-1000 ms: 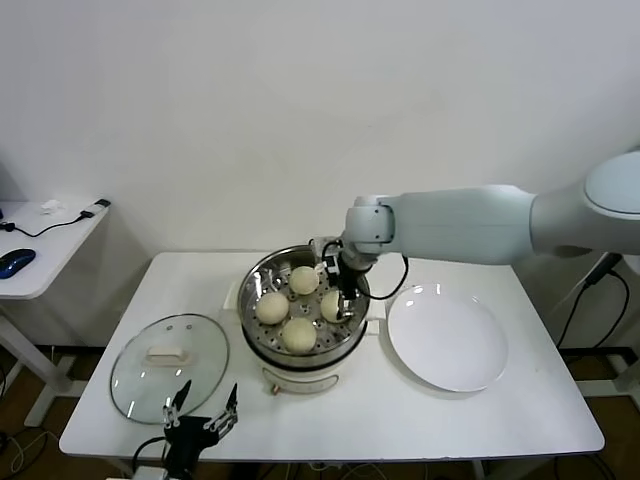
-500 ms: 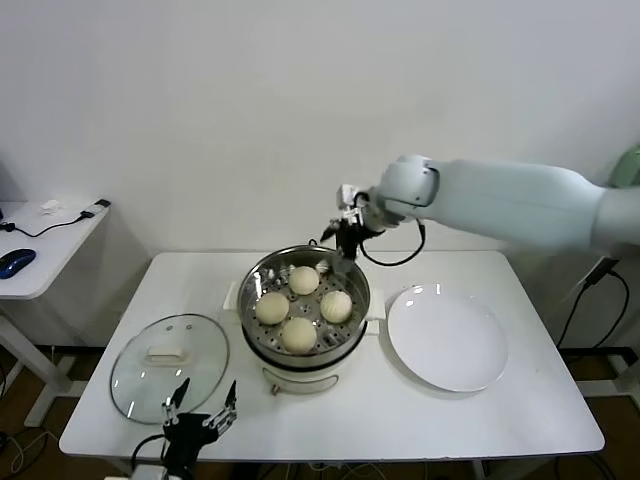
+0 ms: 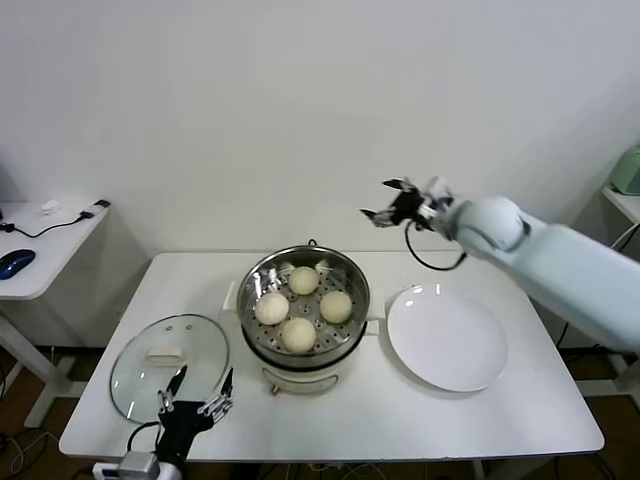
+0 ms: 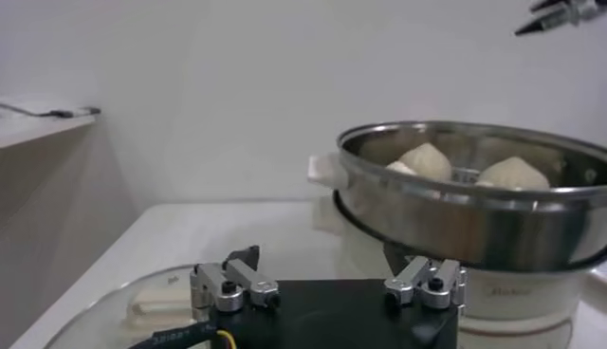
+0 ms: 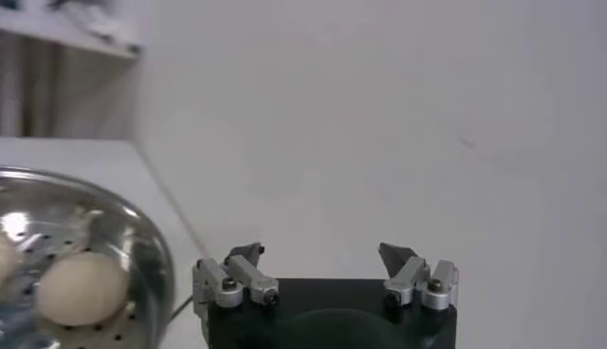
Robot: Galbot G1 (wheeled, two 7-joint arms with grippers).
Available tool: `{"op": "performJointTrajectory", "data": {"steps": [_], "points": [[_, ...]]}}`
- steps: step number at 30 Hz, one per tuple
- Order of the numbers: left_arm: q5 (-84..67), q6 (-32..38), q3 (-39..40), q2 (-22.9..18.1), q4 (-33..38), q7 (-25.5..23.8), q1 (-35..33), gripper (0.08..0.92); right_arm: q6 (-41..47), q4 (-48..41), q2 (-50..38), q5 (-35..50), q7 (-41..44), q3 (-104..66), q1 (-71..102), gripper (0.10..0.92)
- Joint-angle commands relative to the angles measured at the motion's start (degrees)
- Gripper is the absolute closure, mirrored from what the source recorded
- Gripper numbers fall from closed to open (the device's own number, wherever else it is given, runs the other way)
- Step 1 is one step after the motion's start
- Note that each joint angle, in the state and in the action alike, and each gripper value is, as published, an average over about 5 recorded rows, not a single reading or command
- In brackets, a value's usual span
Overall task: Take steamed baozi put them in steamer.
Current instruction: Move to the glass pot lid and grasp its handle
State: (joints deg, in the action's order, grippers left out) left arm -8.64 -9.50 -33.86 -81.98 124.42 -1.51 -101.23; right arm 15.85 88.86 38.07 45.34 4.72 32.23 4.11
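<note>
Four cream-white baozi lie on the perforated tray inside the shiny steel steamer (image 3: 256,332): one at the back (image 3: 304,280), one left (image 3: 271,308), one right (image 3: 336,306), one front (image 3: 298,334). My right gripper (image 3: 388,200) is open and empty, raised in the air above and to the right of the steamer, near the back wall. My left gripper (image 3: 196,394) is open and empty, low at the table's front edge beside the glass lid. In the left wrist view the steamer (image 4: 474,223) shows two baozi (image 4: 424,161) and part of a third. The right wrist view shows two baozi (image 5: 80,286) in the steamer (image 5: 142,247), one cut off at the left edge.
A round glass lid (image 3: 170,365) with a white knob lies on the table left of the steamer. An empty white plate (image 3: 446,337) lies to its right. A side table (image 3: 40,245) with a mouse and cable stands at the far left.
My right gripper has risen out of the steamer, leaving the fourth baozi inside, and swung up and to the right toward the wall. The left gripper has barely shifted.
</note>
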Motion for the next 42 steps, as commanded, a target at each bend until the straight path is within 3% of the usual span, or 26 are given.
{"op": "performJointTrajectory", "data": {"steps": [1, 6, 11, 16, 23, 28, 33, 42], "points": [[-1.27, 1.09, -0.83, 1.17, -0.13, -1.31, 1.93, 0.177, -8.64, 7.00, -0.68, -10.54, -5.76, -54.43, 55.91, 0.203], [-0.13, 3.83, -1.15, 1.71, -1.89, 0.32, 2.19, 0.177, -16.45, 7.77, 10.24, -14.07, -2.80, -65.42, 68.19, 0.203], [7.55, 15.16, -1.87, 2.23, -4.89, 4.24, 3.21, 0.177, -23.01, 7.27, 18.39, -19.41, 0.16, -68.19, 75.27, 0.203], [13.97, 21.82, -3.28, 3.71, -7.75, 7.68, 3.85, 0.177, -28.34, 5.94, 25.57, -22.48, 1.33, -68.21, 79.41, 0.203], [51.39, 26.93, -6.69, 4.33, -15.36, 23.85, 5.96, 0.177, -30.98, 4.23, 33.19, -27.94, -1.62, -67.09, 81.82, 0.203], [71.86, 22.23, -6.52, 8.56, -23.05, 30.46, 5.54, 0.177, -28.69, 4.05, 34.86, -30.57, -4.31, -66.13, 81.50, 0.203], [78.17, 16.81, -5.82, 10.58, -29.32, 30.01, 6.54, 0.177, -26.42, 4.57, 35.43, -32.85, -5.76, -65.44, 80.91, 0.203], [81.43, 12.14, -5.61, 9.58, -34.97, 29.29, 12.28, 0.177, -25.12, 5.79, 36.13, -34.68, -6.94, -64.37, 80.76, 0.203]]}}
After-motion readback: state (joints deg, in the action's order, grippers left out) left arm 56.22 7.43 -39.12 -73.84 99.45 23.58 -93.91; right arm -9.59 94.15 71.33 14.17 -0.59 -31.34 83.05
